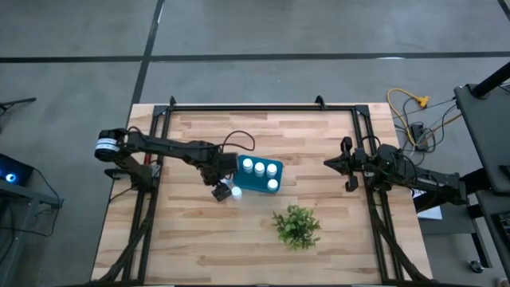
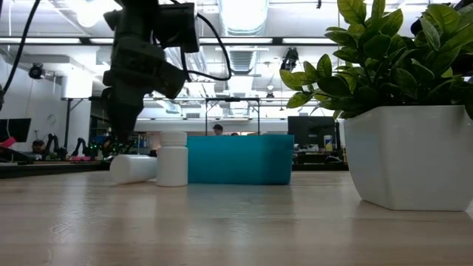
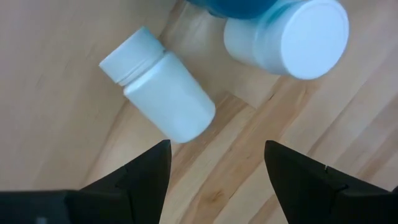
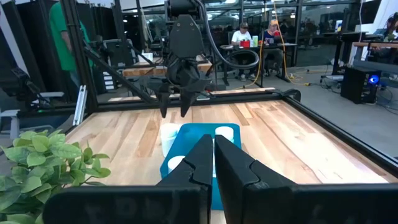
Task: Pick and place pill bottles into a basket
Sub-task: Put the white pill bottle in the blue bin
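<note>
White pill bottles are split between two places: four upright ones (image 1: pixel 260 168) stand inside the teal-blue basket (image 1: pixel 256 185), and two remain on the wooden desk (image 1: pixel 199 239) just outside its near-left corner, one upright bottle (image 2: pixel 172 158) touching or nearly touching the basket wall and one toppled bottle (image 3: pixel 159 93) on its side beside it. The left claw (image 3: pixel 214 165) hovers over that pair with fingers spread and empty, the toppled bottle lying just ahead of its fingertips, not between them. The right claw (image 4: pixel 212 158) waits pressed together and empty at the desk's right edge, well apart from the basket, near the potted plant (image 1: pixel 297 226).
</note>
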{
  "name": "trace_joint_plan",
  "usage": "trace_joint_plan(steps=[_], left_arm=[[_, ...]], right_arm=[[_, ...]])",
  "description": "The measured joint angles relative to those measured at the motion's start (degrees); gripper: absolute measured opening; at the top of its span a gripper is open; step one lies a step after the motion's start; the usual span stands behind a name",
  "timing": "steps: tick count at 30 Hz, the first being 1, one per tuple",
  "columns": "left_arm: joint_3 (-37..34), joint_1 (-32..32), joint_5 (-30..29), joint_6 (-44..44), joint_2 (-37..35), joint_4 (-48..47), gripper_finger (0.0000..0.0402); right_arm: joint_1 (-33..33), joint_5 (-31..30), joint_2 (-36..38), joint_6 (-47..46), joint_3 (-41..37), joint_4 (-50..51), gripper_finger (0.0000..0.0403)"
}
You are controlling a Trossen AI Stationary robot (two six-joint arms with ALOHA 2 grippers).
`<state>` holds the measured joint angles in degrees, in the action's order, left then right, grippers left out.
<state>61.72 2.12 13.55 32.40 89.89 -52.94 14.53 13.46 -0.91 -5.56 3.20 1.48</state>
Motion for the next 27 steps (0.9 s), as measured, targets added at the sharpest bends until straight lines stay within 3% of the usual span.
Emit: trace_joint_plan(steps=[17, 27], left_arm=[[-3.0, -0.2, 0.7, 1.1, 0.0, 1.7, 0.0254], [-2.8, -0.2, -11.0, 9.5, 0.0, 4.4, 0.0254]], right_arm=[[0.0, 0.0, 0.0, 0.0, 0.0, 0.0, 0.0009], [0.0, 0.0, 0.0, 0.0, 0.0, 0.0, 0.0009]])
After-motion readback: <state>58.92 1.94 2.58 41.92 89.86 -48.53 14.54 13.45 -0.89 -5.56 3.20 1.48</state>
